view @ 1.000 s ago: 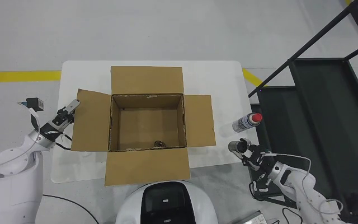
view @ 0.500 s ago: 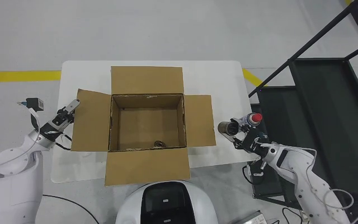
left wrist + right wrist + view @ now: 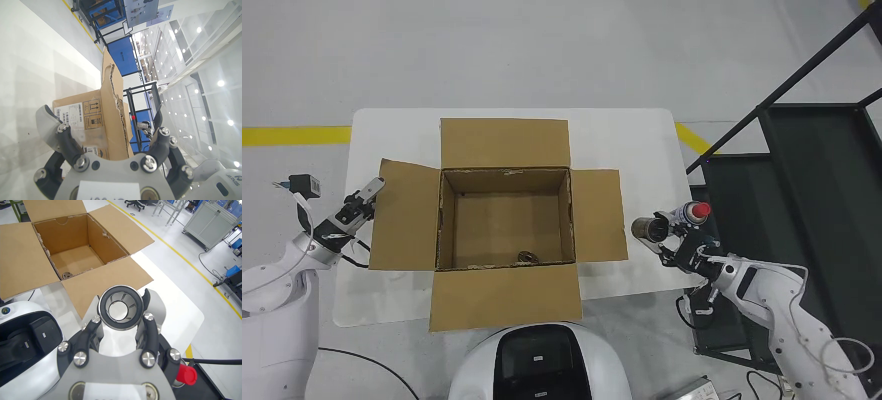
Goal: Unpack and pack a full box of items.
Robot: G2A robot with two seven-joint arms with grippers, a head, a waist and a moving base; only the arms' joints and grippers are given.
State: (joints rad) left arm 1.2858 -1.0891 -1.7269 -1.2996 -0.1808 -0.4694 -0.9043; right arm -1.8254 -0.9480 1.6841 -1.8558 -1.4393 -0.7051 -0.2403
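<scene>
Metal sleeve point(image 3: 130, 302) is in the right claw point(image 3: 121, 306), which is clamped on its curved sides, open end facing up. It's up over the bench point(image 3: 642, 140) just right of the right flap, with the spray can point(image 3: 683, 218) standing just beside it at the bench's right edge

Risks as I see them:
- sleeve is a smooth, hard, round tube with a dark ring at the mouth, held on two narrow contact lines, so it could twist or slide out on a quick swing
- right flap lies flat between claw and opening; a low path could snag the raw corrugated edge and shove the box
- a small perforated metal disc point(image 3: 66, 274) lies on the box floor against the near wall; dropping the sleeve from height would mean metal on metal, plus a bounce or roll
- can is cylindrical with a red cap point(image 3: 186, 374) and could tip over if the arm brushes it

Box is plain brown corrugated card, four flaps splayed, edges torn rough

Left claw point(image 3: 103, 113) has its fingers spread with nothing in them, just beside the left flap; can't tell if it touches
</scene>
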